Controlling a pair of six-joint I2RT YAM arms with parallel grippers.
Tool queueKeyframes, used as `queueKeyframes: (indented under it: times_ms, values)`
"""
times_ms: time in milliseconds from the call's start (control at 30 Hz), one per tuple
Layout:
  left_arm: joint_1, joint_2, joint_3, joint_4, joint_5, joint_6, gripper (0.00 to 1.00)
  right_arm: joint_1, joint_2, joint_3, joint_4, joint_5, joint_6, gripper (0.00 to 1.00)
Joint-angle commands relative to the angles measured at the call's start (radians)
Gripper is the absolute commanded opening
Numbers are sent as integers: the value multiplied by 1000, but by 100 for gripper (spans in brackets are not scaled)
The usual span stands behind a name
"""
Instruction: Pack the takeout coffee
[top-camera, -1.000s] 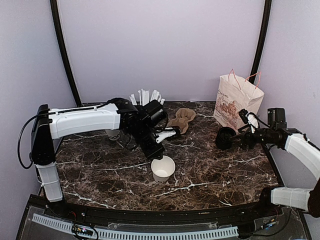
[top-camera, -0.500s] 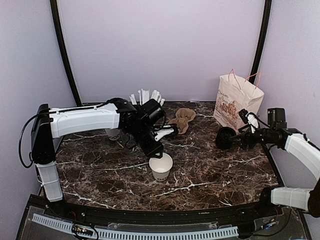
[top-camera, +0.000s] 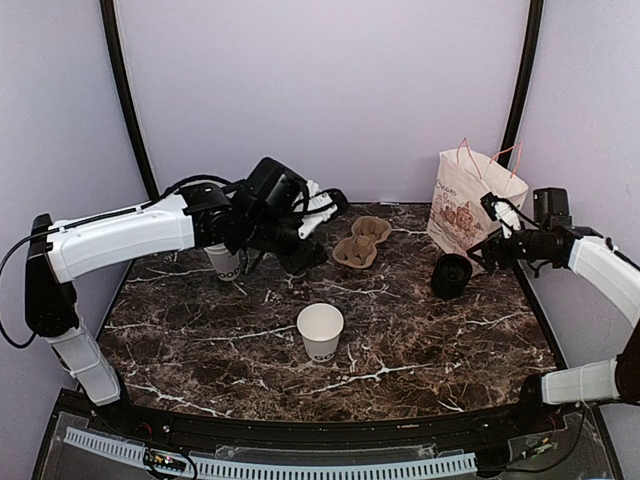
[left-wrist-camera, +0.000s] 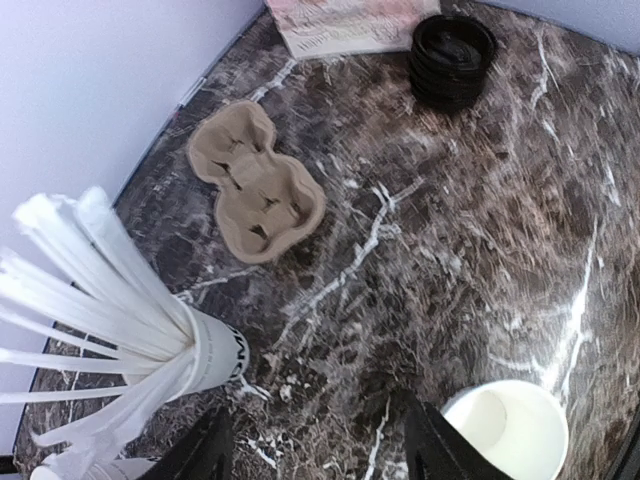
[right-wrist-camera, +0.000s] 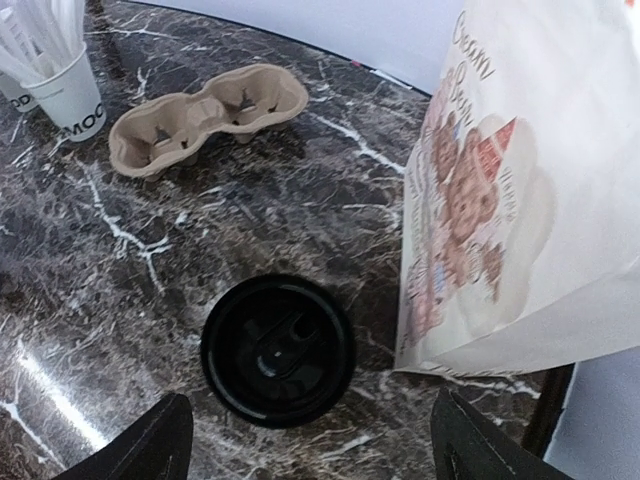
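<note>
The takeout coffee cup (top-camera: 320, 330), small, white, open-topped, with dark lettering low on its side, stands alone mid-table; its rim shows in the left wrist view (left-wrist-camera: 508, 432). My left gripper (top-camera: 300, 258) (left-wrist-camera: 320, 455) hangs open and empty above the table, behind and left of that cup. A stack of black lids (top-camera: 452, 275) (right-wrist-camera: 277, 350) (left-wrist-camera: 452, 48) sits by the bag. My right gripper (top-camera: 487, 245) (right-wrist-camera: 315, 450) is open above the lids, one finger on each side, touching nothing.
A printed paper bag (top-camera: 470, 200) (right-wrist-camera: 520, 200) stands at the back right. A brown cardboard cup carrier (top-camera: 360, 242) (left-wrist-camera: 255, 180) (right-wrist-camera: 205, 115) lies at the back middle. A cup of white straws (left-wrist-camera: 190, 355) (right-wrist-camera: 60, 85) and another white cup (top-camera: 225, 262) stand back left.
My left gripper has opened, let go of the white cup and pulled up and back toward the straws. The right gripper has lifted away from the lids and opened slightly wider.
</note>
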Motion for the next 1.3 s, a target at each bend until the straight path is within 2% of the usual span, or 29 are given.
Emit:
queueKeyframes:
  times_ms: [0, 100, 167, 267, 333, 633, 933, 1100, 1267]
  values:
    - [18, -111, -118, 349, -193, 2, 64, 14, 116, 174, -101, 149, 2, 84]
    - [64, -122, -143, 375, -237, -57, 66, 22, 190, 272, -179, 190, 33, 79]
    - [95, -149, -175, 359, -198, -109, 66, 46, 216, 303, -204, 226, 54, 75]
    - [104, -206, -302, 440, -152, -119, 66, 71, 243, 318, -206, 303, 100, 73]
    - [103, -230, -326, 471, -142, -123, 66, 74, 267, 328, -223, 328, 131, 73]
    - [103, -198, -280, 408, -141, -144, 64, 88, 342, 339, -281, 381, 181, 68]
    - [104, -203, -280, 403, -116, -142, 63, 114, 383, 353, -283, 359, 194, 64]
    - [102, -205, -279, 399, -75, -144, 61, 130, 424, 390, -291, 380, 198, 59]
    - [96, -208, -283, 402, -109, -133, 61, 150, 467, 414, -298, 410, 197, 55]
